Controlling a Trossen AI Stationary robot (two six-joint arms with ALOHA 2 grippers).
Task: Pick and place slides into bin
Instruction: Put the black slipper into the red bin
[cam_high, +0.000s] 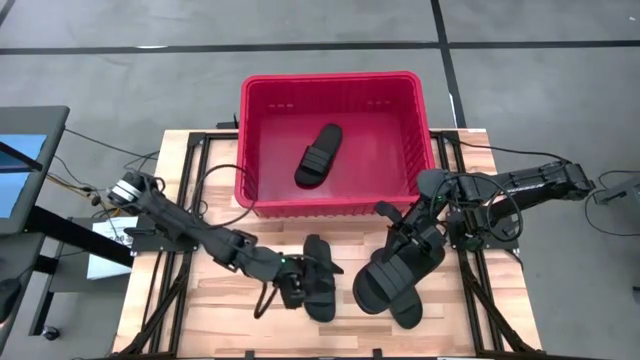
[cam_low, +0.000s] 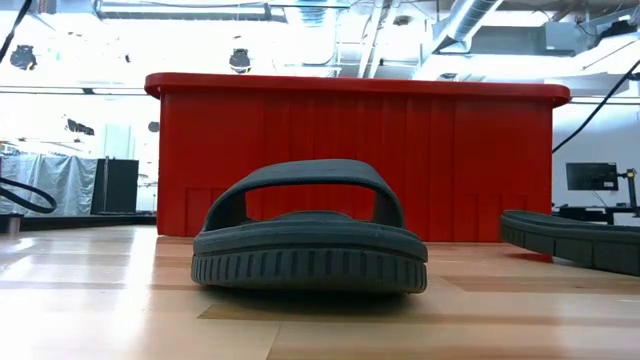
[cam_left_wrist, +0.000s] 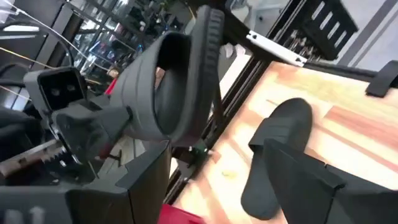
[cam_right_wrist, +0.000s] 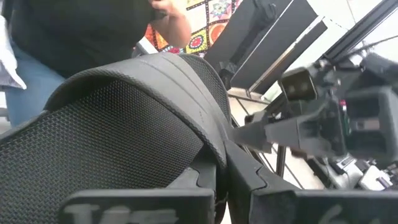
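The red bin (cam_high: 255, 190) stands at the table's far middle with one black slide (cam_high: 318, 155) lying in it. My right gripper (cam_high: 407, 240) is shut on a second slide (cam_high: 395, 272), held above a third slide (cam_high: 408, 310) that lies on the table. My left gripper (cam_high: 297, 285) is open above a fourth slide (cam_high: 320, 282), which rests sole down on the table. The low view shows a slide (cam_low: 310, 240) in front of the bin (cam_low: 350, 150). My right gripper pinches the edge of the slide's wide strap (cam_right_wrist: 208, 146) between its two fingers. In the left wrist view the fingers (cam_left_wrist: 102, 121) come at the strap (cam_left_wrist: 140, 106) about level, and the slide is lifted clear of the table, tipped up on its side.
Black frame rails (cam_high: 190, 200) run along the table's left and right sides. A cable (cam_high: 215, 175) loops near the bin's left wall. A person (cam_right_wrist: 74, 37) stands at the table's near side. Bare wood shows along the near edge (cam_high: 220, 320).
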